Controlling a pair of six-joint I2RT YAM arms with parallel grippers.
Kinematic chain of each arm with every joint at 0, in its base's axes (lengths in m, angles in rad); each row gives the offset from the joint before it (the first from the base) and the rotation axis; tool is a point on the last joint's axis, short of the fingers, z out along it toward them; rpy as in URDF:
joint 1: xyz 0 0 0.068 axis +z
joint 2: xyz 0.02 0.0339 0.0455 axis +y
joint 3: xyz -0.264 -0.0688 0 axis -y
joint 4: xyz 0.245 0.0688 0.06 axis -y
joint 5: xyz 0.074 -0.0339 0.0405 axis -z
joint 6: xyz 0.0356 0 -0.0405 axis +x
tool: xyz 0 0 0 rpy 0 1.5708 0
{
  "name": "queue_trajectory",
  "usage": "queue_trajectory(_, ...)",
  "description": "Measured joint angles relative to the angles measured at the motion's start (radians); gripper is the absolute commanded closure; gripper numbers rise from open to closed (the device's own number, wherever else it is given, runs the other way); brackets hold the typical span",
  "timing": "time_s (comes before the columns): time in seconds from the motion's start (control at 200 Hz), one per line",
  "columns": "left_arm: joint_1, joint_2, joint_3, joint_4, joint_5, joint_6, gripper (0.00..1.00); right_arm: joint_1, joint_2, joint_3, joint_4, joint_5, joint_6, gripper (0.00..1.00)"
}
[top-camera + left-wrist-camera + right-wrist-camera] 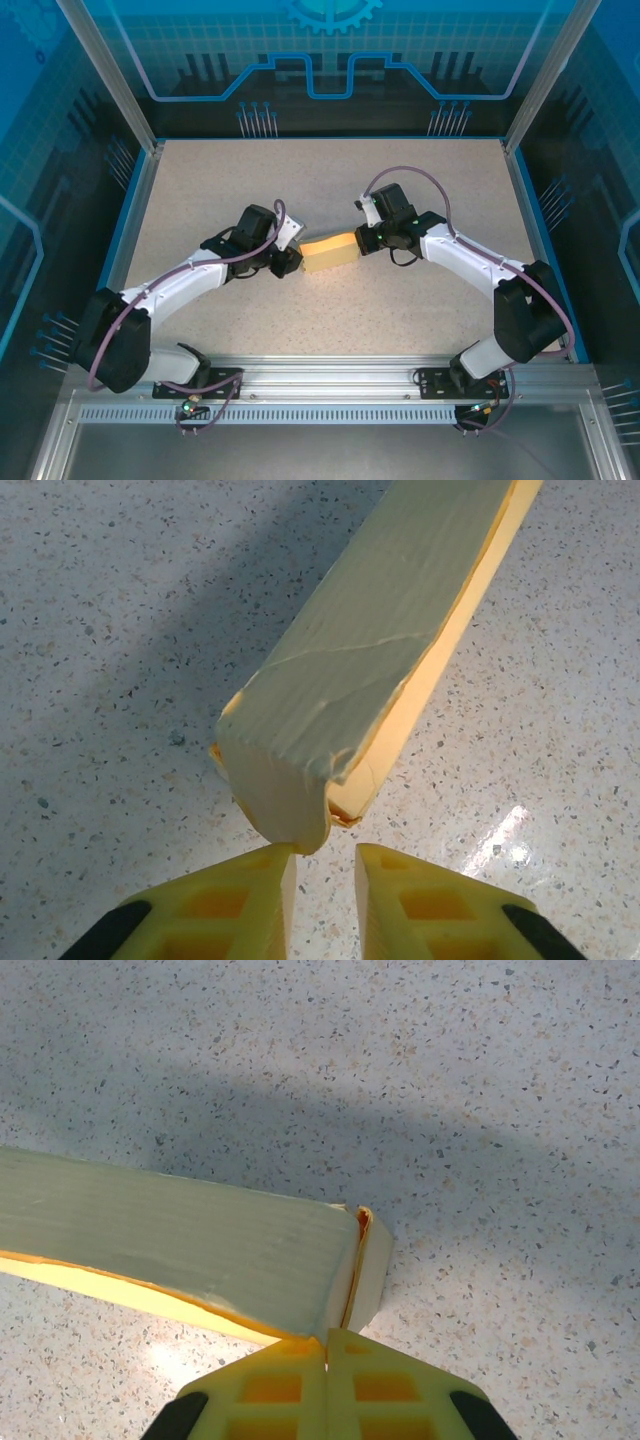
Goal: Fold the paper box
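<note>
My left pincer [325, 855] stood slightly parted, paper box [380, 650] just ahead, my right pincer [326, 1342] closed, tips against the box's corner.

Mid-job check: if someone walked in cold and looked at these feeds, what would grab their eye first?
The pale yellow paper box first: it lies in the middle of the speckled table, squeezed between both arms. The left gripper is slightly open, right at the box's bulging end flap. The right gripper is shut at the corner of the opposite end.
</note>
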Motion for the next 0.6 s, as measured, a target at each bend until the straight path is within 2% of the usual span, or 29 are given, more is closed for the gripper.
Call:
queue_trajectory(0.22, 0.000, 0.004, 0.001, 0.011, -0.014, -0.001, 0.85, 0.000, 0.002, 0.000, 0.000, 0.000, 0.000, 1.00)
queue_trajectory(0.6, 0.000, 0.004, 0.006, 0.018, -0.028, -0.031, 0.91, 0.003, 0.002, 0.000, 0.001, 0.000, 0.000, 1.00)
